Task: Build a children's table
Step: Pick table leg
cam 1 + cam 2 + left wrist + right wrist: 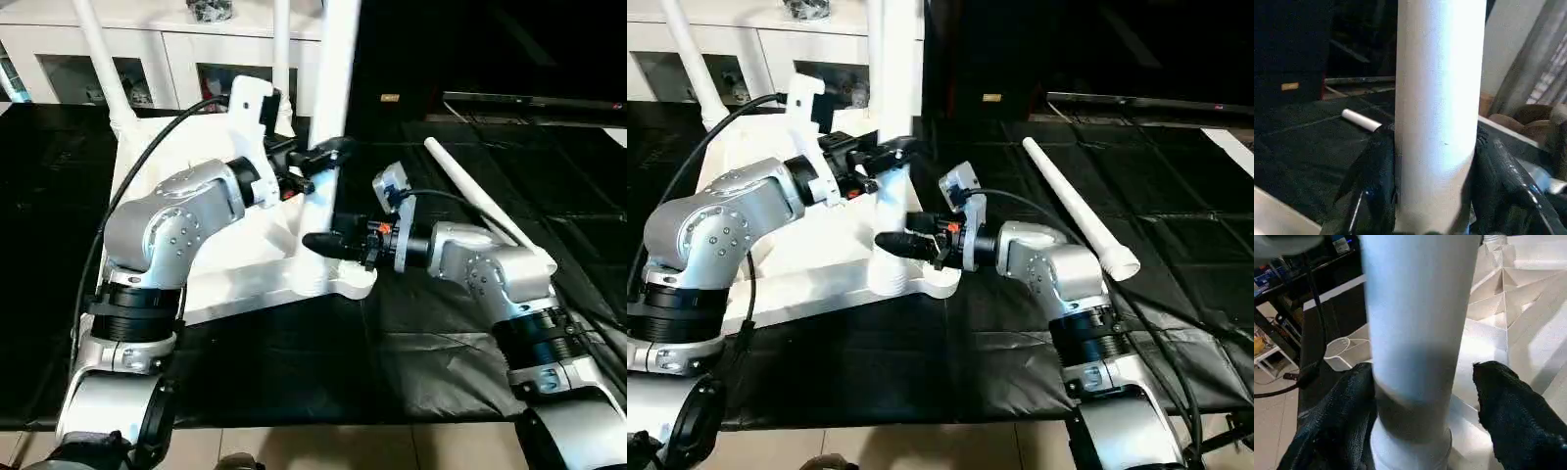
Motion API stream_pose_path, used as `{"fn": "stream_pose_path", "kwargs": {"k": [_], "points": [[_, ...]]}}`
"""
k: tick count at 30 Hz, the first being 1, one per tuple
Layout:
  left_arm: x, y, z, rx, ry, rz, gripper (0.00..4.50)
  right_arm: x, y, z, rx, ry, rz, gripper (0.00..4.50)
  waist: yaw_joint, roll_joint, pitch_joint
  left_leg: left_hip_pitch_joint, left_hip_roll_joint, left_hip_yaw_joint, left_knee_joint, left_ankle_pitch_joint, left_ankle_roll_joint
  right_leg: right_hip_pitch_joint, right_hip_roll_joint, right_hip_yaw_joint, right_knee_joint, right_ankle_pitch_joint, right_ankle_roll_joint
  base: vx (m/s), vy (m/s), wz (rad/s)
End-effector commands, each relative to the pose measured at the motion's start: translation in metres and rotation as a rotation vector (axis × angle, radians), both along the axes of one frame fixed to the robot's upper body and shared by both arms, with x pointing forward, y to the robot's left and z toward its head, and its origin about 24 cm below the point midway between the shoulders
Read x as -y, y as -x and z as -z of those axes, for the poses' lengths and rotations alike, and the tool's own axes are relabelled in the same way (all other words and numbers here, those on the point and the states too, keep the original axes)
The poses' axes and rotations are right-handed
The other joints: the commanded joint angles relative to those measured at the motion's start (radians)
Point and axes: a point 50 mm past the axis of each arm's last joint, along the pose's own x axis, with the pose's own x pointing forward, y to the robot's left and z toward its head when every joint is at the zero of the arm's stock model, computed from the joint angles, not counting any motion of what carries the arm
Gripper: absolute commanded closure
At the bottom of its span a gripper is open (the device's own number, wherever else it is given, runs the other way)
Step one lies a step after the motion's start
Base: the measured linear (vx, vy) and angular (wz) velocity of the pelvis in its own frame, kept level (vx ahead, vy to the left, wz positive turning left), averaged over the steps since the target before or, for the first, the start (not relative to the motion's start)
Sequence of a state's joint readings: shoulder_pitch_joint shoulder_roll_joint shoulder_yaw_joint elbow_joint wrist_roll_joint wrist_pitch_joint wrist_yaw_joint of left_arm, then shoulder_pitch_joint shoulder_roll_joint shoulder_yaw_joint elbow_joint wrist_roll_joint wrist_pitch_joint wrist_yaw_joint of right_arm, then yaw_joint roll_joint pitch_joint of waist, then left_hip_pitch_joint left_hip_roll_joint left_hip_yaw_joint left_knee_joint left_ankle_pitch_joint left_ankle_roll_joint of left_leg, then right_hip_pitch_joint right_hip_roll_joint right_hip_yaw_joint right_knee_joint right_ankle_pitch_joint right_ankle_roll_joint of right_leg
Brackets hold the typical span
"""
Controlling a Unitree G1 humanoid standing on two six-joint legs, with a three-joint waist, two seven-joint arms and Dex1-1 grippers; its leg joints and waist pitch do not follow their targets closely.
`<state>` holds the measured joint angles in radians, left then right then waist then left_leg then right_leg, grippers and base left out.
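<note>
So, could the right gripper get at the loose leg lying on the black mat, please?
Probably yes: the loose leg lies uncovered on the black mat beside the right arm, but the right gripper first has to leave the upright leg it straddles.

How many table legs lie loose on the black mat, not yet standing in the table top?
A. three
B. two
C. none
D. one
D: a single loose leg lies flat on the black mat beside the right arm, while the other legs stand upright in the upturned table top, one of them, the near-corner leg, between the fingers of the left gripper and the right gripper.
</note>
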<state>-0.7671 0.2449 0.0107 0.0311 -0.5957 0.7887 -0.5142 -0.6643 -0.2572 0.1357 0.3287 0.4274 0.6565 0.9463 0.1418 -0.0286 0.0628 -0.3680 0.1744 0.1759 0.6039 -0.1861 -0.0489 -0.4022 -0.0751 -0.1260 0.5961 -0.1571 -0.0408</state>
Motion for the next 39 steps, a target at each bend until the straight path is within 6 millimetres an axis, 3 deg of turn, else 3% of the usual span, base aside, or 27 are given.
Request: {"fn": "stream_pose_path", "kwargs": {"k": [1,12,13,19,26,39], "points": [[0.010,0.006,-0.016,0.058,0.008,0.071,2.72,-0.001,-0.003,-0.003,0.005,0.015,-0.003,1.10,-0.003,-0.003,-0.080,0.010,0.061,-0.022,-0.065,-0.111,0.000,0.062,-0.094,0.069,-0.066,-0.284,-0.100,0.000,0.000,0.00],[0.015,0.014,-0.019,0.067,0.021,0.139,2.72,-0.005,-0.002,-0.003,-0.026,-0.032,-0.018,1.10,-0.005,-0.002,-0.080,0.010,0.063,-0.023,-0.065,-0.110,-0.002,0.063,-0.094,0.070,-0.064,-0.270,-0.108,0.000,0.000,0.00],[0.016,0.014,-0.019,0.067,0.022,0.141,2.72,-0.006,-0.002,-0.003,-0.027,-0.033,-0.018,1.38,-0.005,-0.002,-0.080,0.011,0.063,-0.023,-0.065,-0.112,-0.002,0.063,-0.094,0.070,-0.064,-0.269,-0.110,0.000,0.000,0.00],[0.014,0.014,-0.020,0.071,0.018,0.136,2.72,-0.006,-0.002,-0.002,-0.032,-0.024,-0.021,1.88,-0.004,-0.002,-0.079,0.011,0.062,-0.023,-0.066,-0.115,-0.005,0.062,-0.093,0.070,-0.067,-0.291,-0.093,0.000,0.000,0.00],[0.014,0.014,-0.020,0.076,0.006,0.137,2.72,-0.005,-0.002,-0.001,-0.035,-0.021,-0.025,2.42,-0.004,-0.003,-0.079,0.010,0.061,-0.022,-0.065,-0.111,-0.003,0.062,-0.093,0.070,-0.065,-0.278,-0.099,0.000,0.000,0.00],[0.022,0.028,-0.031,0.117,0.049,0.260,2.72,-0.007,0.000,0.002,-0.045,-0.024,-0.030,2.48,-0.004,0.001,-0.080,0.010,0.063,-0.024,-0.066,-0.117,-0.008,0.063,-0.094,0.069,-0.064,-0.275,-0.104,0.000,0.000,0.00]]}}
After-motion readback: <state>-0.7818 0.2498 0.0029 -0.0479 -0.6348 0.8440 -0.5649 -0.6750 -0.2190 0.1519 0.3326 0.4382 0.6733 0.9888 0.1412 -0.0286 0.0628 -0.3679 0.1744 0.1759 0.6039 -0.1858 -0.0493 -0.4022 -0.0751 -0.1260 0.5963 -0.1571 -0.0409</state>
